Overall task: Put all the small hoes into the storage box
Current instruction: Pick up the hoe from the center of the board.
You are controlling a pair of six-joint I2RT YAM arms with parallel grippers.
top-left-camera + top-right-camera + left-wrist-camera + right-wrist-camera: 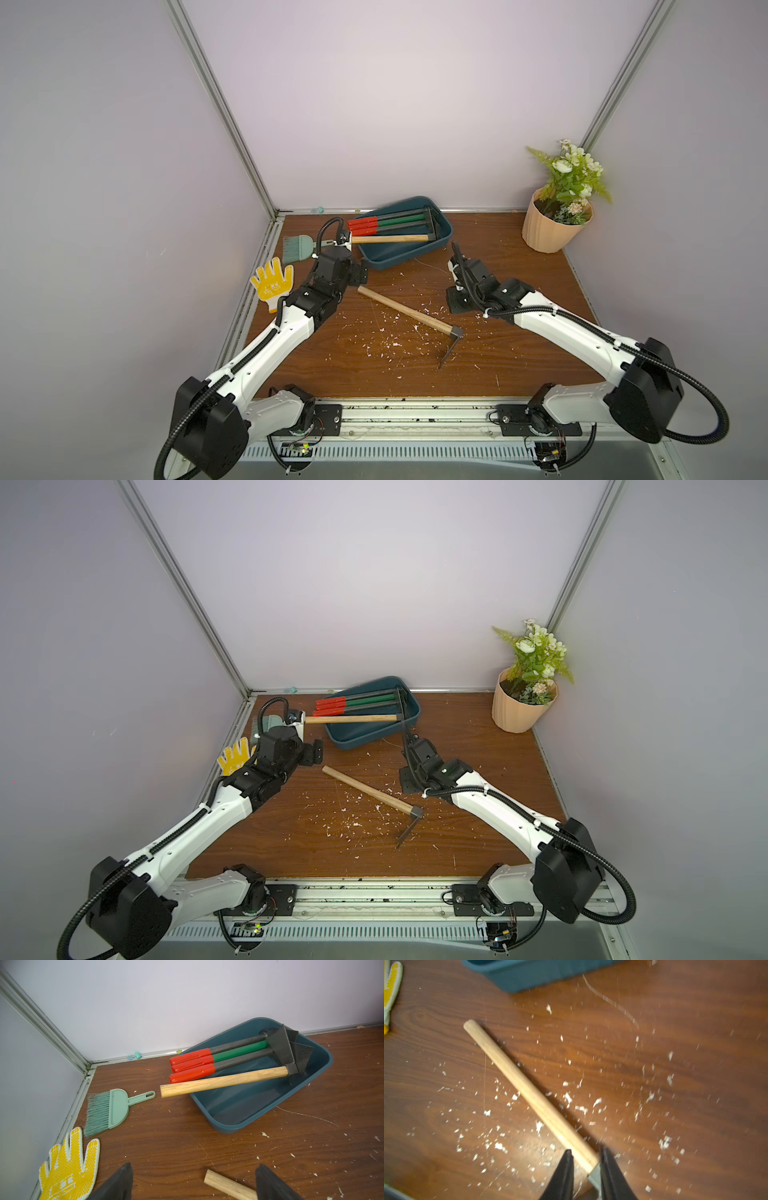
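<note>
Small hoe (405, 310) lay flat on the brown table (532, 324), down between the two grippers and outside the storage box (395, 259). Its grey head end was just below the right gripper (586, 1150). Its wooden handle ran away from that gripper toward the left one. The right gripper hung a bit above the hoe. Its jaws were only a little way apart and they gripped nothing. Its wrist view was blurry.

The left gripper (194, 1165) was spread wide and empty. In its wrist view the tip of the hoe's handle showed between the two fingers, low on the table.

Ahead of the left gripper sat the box. A second hoe (224, 1080) and three red-handled tools (193, 1064) lay in it, with their handles poking out over the rim. A green hand brush (112, 1108) and a yellow glove (66, 1167) lay beside the left gripper, on the side away from the right one.
</note>
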